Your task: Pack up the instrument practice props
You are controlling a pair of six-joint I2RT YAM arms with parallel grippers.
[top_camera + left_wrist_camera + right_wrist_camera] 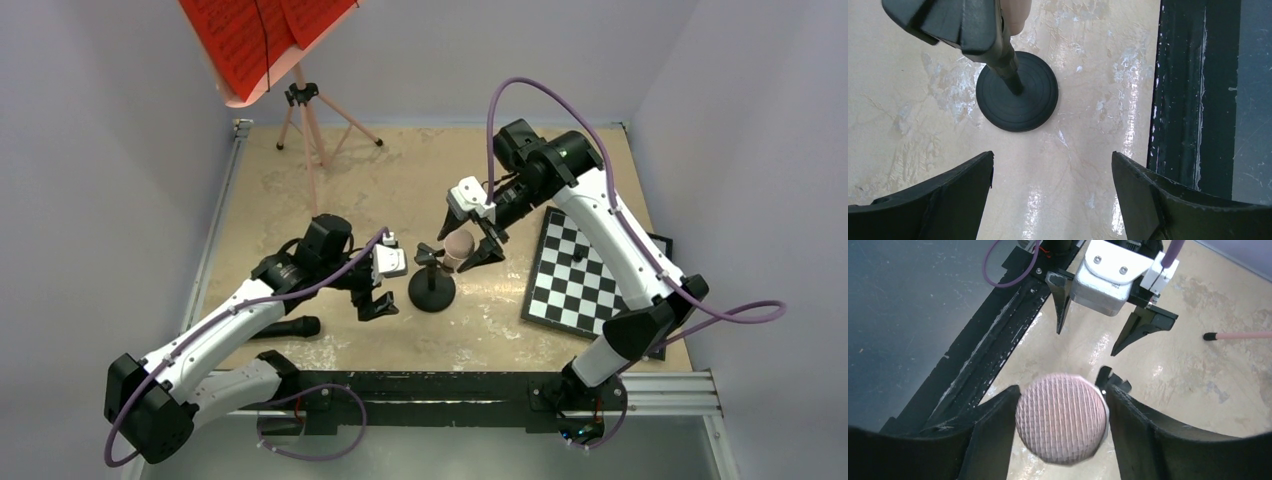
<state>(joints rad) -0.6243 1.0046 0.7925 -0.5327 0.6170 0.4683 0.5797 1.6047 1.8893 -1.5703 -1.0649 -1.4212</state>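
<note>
Mic head [1062, 419] | between right hand's open fingers | left hand [1052, 157] spread near edge rail [1178, 100]

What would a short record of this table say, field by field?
Left tool: open, empty, near the black round base
Right tool: open around the pink mesh head atop that base's stem
Black microphone: lying by the left arm
Music stand: upright, far left, red pages on it
Checkerboard: flat, right side
</note>
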